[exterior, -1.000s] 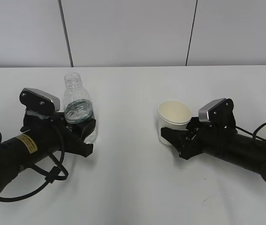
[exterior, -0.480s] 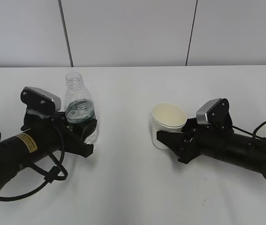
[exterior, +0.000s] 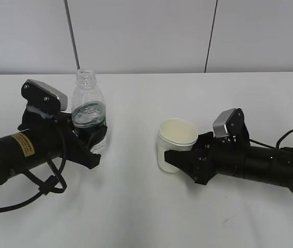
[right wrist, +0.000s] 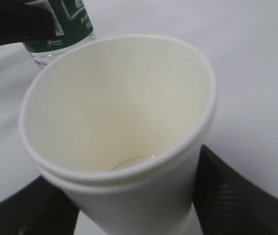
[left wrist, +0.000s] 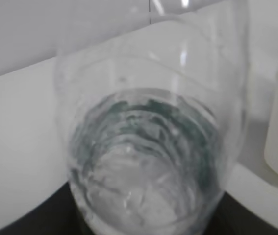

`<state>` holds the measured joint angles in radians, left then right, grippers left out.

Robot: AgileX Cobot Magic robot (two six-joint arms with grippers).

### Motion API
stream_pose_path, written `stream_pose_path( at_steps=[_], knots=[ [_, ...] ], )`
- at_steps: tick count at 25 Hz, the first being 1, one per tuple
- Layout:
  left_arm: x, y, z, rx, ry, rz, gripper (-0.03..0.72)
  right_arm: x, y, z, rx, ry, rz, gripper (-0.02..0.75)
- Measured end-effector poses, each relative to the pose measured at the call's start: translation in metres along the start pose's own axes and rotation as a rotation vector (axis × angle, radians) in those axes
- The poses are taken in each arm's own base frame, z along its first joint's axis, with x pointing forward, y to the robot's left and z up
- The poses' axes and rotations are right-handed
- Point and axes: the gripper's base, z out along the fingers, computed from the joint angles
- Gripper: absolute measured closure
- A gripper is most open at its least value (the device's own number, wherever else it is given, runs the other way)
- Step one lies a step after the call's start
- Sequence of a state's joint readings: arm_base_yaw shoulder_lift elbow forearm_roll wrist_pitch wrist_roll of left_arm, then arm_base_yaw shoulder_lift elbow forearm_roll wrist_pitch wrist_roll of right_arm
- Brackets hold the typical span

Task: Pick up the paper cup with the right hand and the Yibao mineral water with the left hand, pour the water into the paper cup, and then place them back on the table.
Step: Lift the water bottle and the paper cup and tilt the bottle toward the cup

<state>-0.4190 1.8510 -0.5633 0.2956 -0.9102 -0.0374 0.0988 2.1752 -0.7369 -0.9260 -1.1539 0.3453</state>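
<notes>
The Yibao mineral water bottle is clear, uncapped, with a dark green label band, upright at the left. My left gripper is shut on its lower body; the bottle fills the left wrist view. The cream-white paper cup stands right of centre. My right gripper is shut on its lower part, with a black finger on each side of the cup in the right wrist view. The cup looks nearly empty. The bottle's label shows at that view's top left.
The white table has a small dark scuff mark near the front right. A grey panelled wall stands behind the table. A black cable loops under my left arm.
My right gripper has carried the cup to the left, toward the bottle. My left gripper has raised the bottle slightly and shifted a little.
</notes>
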Motion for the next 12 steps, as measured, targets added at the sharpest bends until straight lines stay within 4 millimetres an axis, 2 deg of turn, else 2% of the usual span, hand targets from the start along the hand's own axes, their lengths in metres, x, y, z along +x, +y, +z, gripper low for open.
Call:
stream_pose_path(
  at_steps=[8, 12],
  knots=[
    [-0.014, 0.001, -0.012, -0.005, 0.08, 0.089, 0.345, -0.008, 0.001, 0.008, -0.1, 0.007, 0.01, 0.236],
    [-0.02, 0.001, -0.018, 0.001, 0.111, 0.127, 0.345, -0.014, 0.008, 0.018, -0.151, 0.005, -0.006, 0.236]
  ],
)
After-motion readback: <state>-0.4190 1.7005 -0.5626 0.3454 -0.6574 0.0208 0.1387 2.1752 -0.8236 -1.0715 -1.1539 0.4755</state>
